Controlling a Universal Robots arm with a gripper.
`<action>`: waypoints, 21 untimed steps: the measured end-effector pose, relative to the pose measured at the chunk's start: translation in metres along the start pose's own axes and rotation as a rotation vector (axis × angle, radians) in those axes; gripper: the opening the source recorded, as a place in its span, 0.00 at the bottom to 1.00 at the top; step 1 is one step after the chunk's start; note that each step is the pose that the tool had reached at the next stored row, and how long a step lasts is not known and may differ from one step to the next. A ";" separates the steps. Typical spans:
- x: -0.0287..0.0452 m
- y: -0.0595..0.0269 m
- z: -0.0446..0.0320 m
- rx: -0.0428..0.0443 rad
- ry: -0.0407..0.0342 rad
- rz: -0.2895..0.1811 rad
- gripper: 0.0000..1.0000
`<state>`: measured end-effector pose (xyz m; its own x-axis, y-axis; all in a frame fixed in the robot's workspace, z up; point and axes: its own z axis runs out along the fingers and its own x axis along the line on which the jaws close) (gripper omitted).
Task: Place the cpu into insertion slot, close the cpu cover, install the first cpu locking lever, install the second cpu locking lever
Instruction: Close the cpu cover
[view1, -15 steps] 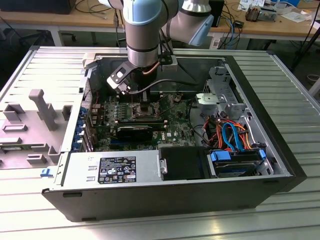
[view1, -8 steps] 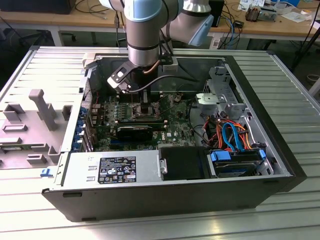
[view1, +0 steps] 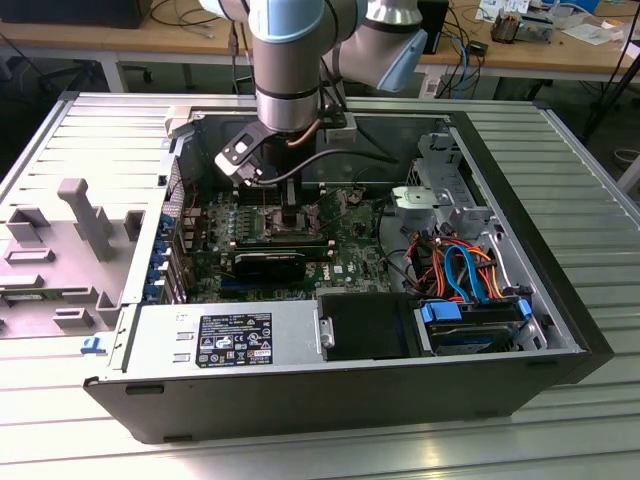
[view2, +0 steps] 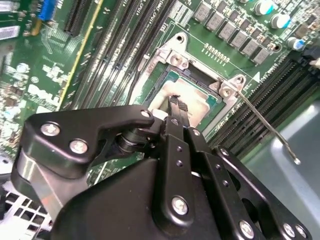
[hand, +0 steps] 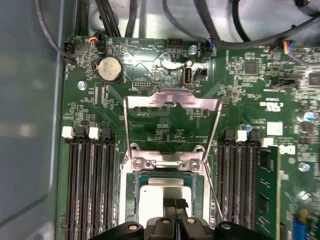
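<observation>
The cpu (hand: 157, 196), a dull silver square, lies inside the insertion slot (hand: 131, 195) on the green board; it is also in the second wrist view as cpu (view2: 195, 97). My gripper (hand: 175, 204) is shut, its narrow fingertips (view2: 176, 106) together right over the cpu's top; whether they touch it I cannot tell. The cpu cover (hand: 172, 97) stands swung up and open behind the slot. One thin locking lever (view2: 265, 127) sticks up free beside the slot. In the exterior view the gripper (view1: 290, 215) reaches down into the open computer case.
Long black memory slots (hand: 92, 185) flank the socket on both sides. A round coin battery (hand: 110, 69) and black cables (hand: 210, 20) lie beyond the cover. A graphics card (view1: 270, 262), power supply (view1: 230, 335) and drive bay with coloured cables (view1: 465, 275) fill the case.
</observation>
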<state>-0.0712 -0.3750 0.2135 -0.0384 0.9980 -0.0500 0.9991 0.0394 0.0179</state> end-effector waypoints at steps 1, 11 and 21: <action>0.0000 0.0001 -0.0014 -0.0002 0.0003 0.000 0.11; -0.0010 0.0184 -0.0161 0.0300 -0.0027 -0.001 0.11; -0.0012 0.0186 -0.0215 0.0302 -0.0025 -0.001 0.11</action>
<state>-0.0530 -0.3744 0.2353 -0.0399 0.9978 -0.0525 0.9992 0.0393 -0.0123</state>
